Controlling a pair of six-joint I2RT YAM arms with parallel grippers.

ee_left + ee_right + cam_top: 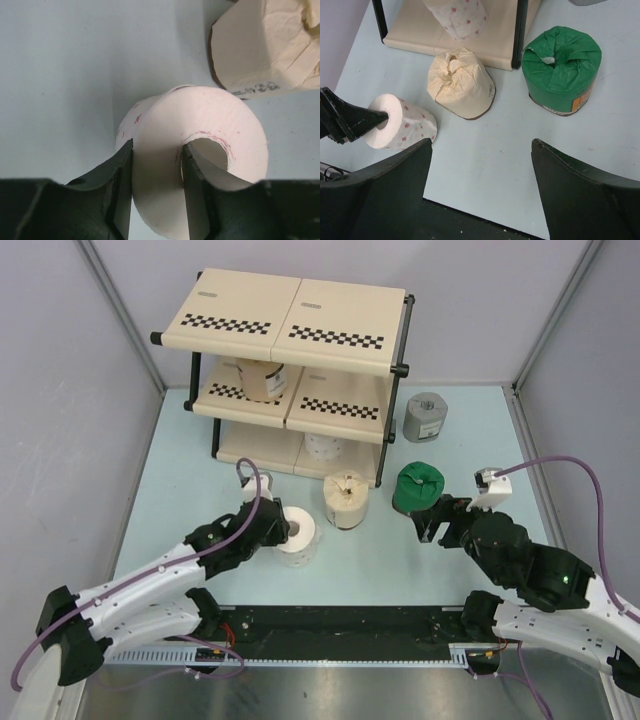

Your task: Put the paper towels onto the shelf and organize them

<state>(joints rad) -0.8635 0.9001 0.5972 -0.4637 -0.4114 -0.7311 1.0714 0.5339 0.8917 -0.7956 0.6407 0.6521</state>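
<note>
Grip matters most at this step: our left hand is clenched on the white floral-print roll, one finger in the core hole and the other against the outer wrap, pinching only the wall. That roll sits on the worktop in front of the shelf, tipped with its hole toward the hand. Soft paper gives under a pinch, so we judge it best to lift slowly and straight up, watch for sagging, and only then swing toward a tier. A wrapped tan roll stands just to its right, between it and the shelf front, so we should pass left of that or above it. The black posts and overhanging panels narrow the way in, and a second white roll occupies the bottom tier while another tan roll sits on the middle one. Our right hand hangs spread wide and holds nothing, near the green roll. The grey roll waits beside the shelf's right posts.
</note>
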